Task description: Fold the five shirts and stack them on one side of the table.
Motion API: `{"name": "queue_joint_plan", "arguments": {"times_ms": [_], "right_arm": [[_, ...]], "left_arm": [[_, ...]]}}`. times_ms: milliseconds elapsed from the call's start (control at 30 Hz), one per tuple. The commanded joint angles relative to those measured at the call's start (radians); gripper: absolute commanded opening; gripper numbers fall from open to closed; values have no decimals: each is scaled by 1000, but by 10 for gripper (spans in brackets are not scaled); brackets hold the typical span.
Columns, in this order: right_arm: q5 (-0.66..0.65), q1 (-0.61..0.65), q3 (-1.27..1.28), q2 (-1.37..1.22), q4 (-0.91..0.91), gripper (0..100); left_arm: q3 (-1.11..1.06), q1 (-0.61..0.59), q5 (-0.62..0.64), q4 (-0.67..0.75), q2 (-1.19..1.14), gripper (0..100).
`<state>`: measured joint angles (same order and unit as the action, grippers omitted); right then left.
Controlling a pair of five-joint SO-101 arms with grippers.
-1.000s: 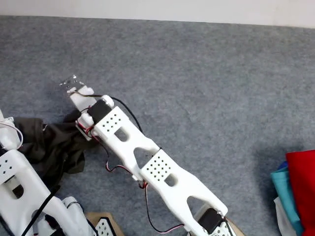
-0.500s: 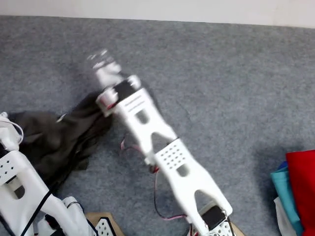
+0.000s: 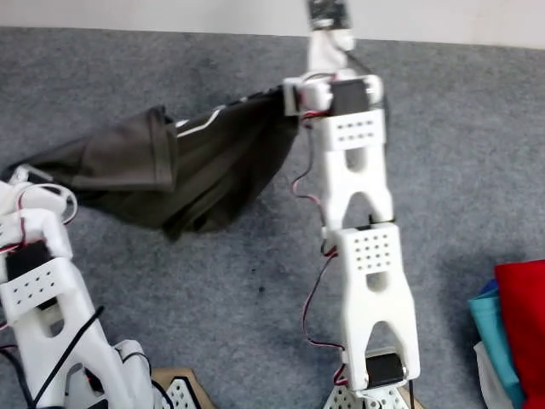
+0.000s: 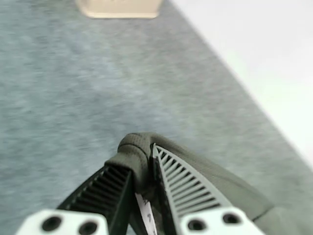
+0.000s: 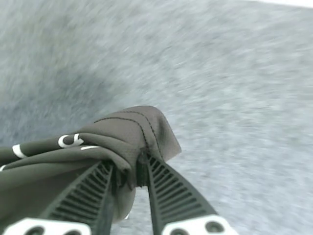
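Right arm's stretched straight out to the far edge of the grey carpet-like worktop, the right tool pinched tight on an end of the dark charcoal shirt. Left arm's bent by the left edge, the left tool clamped on the other end. Red, teal and white pile of cloth sits at the right edge.

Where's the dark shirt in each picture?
High view: dark shirt stretched from the left gripper to the right gripper.
Left wrist view: a bunched fold pinched in the left gripper.
Right wrist view: a hemmed corner pinched in the right gripper.
Shared landmark: the grey table cover.
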<state>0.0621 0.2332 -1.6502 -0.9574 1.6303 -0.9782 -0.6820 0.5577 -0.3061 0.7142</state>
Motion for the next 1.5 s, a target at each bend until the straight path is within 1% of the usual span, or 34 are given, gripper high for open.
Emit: {"name": "queue_joint_plan", "arguments": {"times_ms": [0, 100, 200, 267, 400, 500, 600, 700, 900, 1033, 1133, 1200, 1267, 1333, 1367, 1467], "right_arm": [[8, -90, -108, 165, 45, 6], [8, -110, -108, 237, 111, 6], [8, -116, -99, 282, 137, 6], [9, -140, -97, 288, 137, 6], [9, -165, -71, 283, 137, 6], [8, -151, 110, 295, 137, 6], [2, -105, 321, 325, 137, 6], [0, -93, 533, 417, 137, 6], [-2, -93, 975, 690, 124, 6], [-2, -97, 1191, 789, 65, 6], [-2, -94, 1314, 825, 36, 6], [-2, -93, 1369, 852, 39, 6], [-2, -93, 1394, 900, 28, 6], [-2, -79, 1394, 963, -19, 6], [-2, -71, 1397, 1003, -44, 6], [6, -48, 1405, 1127, -107, 6]], "left_arm": [[-4, 8, 25, 94, 4, 8], [-33, 33, 5, 117, 10, 8], [-65, 70, -107, 115, 4, 8], [-101, 97, -150, 117, 10, 8], [-128, 124, -152, 117, 8, 8], [-128, 150, -157, 117, 4, 18], [-128, 159, -158, 101, 4, 95], [-120, 159, -157, 43, 4, 155], [-119, 157, -157, 31, 4, 157], [-119, 154, -157, 21, 4, 157], [-97, 148, -158, -12, 4, 157], [-71, 108, -155, -38, 4, 157], [-45, 74, -152, -44, 4, 157], [-33, 65, -150, -41, 4, 157], [-33, 67, -140, -40, 10, 157], [-19, 62, -25, -40, 10, 157]]}}
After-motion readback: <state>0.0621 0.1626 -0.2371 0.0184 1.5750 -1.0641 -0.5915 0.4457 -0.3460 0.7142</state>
